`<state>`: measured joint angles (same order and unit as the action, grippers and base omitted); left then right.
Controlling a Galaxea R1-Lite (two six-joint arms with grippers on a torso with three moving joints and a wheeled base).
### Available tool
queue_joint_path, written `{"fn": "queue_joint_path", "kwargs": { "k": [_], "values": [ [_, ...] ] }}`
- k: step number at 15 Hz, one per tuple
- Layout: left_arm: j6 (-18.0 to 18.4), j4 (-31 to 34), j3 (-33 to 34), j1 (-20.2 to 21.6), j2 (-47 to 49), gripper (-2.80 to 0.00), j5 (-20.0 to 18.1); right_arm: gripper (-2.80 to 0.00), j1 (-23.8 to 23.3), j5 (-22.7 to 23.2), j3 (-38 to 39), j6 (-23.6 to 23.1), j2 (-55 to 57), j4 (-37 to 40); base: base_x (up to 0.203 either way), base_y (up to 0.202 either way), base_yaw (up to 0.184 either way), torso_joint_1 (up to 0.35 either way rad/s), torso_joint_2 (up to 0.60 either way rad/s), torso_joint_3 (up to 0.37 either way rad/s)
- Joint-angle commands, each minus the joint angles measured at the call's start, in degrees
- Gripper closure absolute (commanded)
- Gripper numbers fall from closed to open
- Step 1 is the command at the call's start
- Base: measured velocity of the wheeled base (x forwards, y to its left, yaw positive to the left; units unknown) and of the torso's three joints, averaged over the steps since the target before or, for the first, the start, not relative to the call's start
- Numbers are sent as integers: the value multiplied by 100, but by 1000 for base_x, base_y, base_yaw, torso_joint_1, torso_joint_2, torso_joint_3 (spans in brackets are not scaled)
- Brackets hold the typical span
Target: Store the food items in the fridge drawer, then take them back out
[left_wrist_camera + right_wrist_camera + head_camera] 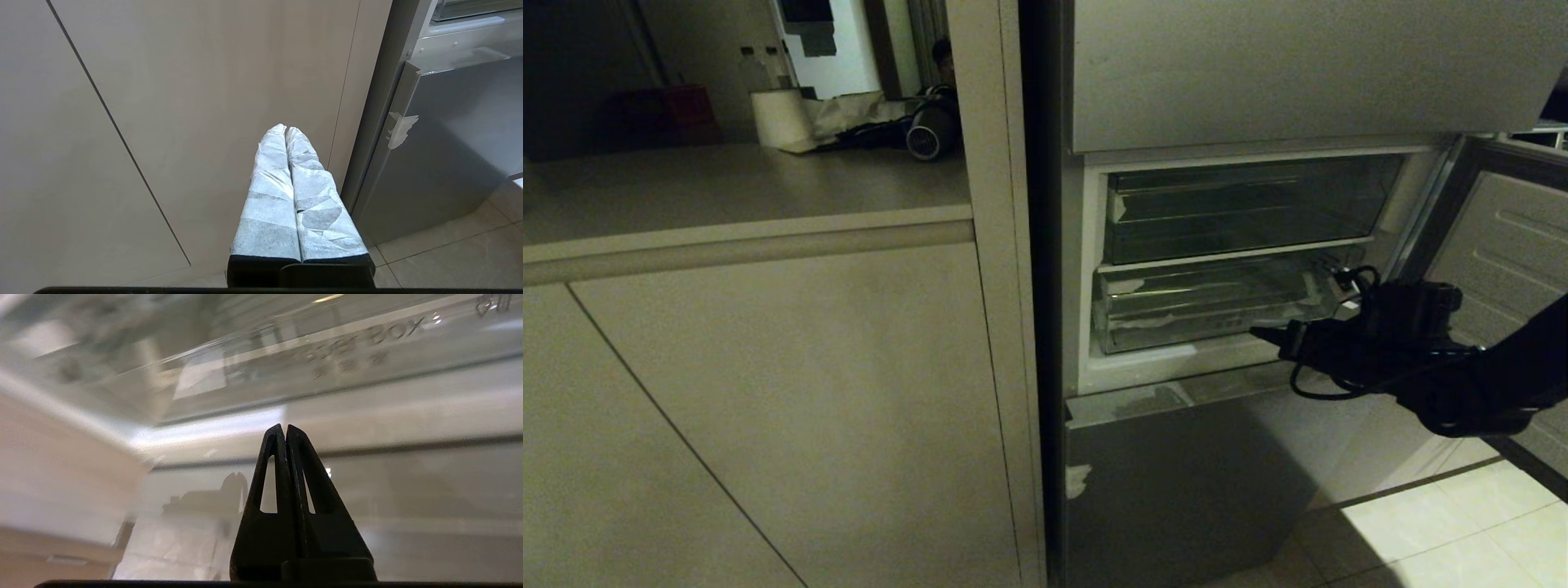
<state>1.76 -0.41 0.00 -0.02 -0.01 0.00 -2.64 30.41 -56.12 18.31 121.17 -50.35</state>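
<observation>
Presently the black right gripper (1262, 333), jaws pressed together and empty, is held level just beneath the lip of the clear plastic fridge drawer (1209, 306), which is shut, while no food is seen

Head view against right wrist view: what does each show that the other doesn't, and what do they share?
Only the head view shows the countertop with a paper roll, the cabinet front, the upper clear bin, the open fridge door and the floor tiles. Only the right wrist view shows raised lettering on the clear plastic. Both show the fridge drawer and the right claw, shut and empty, pointing at its lower front.
</observation>
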Motion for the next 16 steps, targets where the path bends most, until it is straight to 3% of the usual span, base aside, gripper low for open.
{"fn": "queue_joint_path", "kwargs": {
  "k": [1,8,10,12,13,16],
  "values": [
    [0,-2,0,2,0,0,0,0,-149,89,753,8,-1173,7,0,0,0,0,0,0],
    [0,-2,0,2,1,0,0,0,-1087,120,3080,-106,-4960,1193,0,0,0,0,0,0],
    [0,-2,0,-6,-8,0,0,0,-1217,115,4036,-364,-5910,1373,0,0,0,0,0,0],
    [0,-2,0,0,-4,0,0,0,-1296,-20,4729,-775,-6499,1461,0,0,0,0,0,0],
    [0,-2,0,1,0,0,0,0,-1319,-326,4877,-891,-6640,1484,0,0,0,0,0,0],
    [0,-2,0,-5,-1,0,0,0,-1336,-532,4981,-935,-6827,1493,-4,1,-68,-2,3,6]
  ]
}}
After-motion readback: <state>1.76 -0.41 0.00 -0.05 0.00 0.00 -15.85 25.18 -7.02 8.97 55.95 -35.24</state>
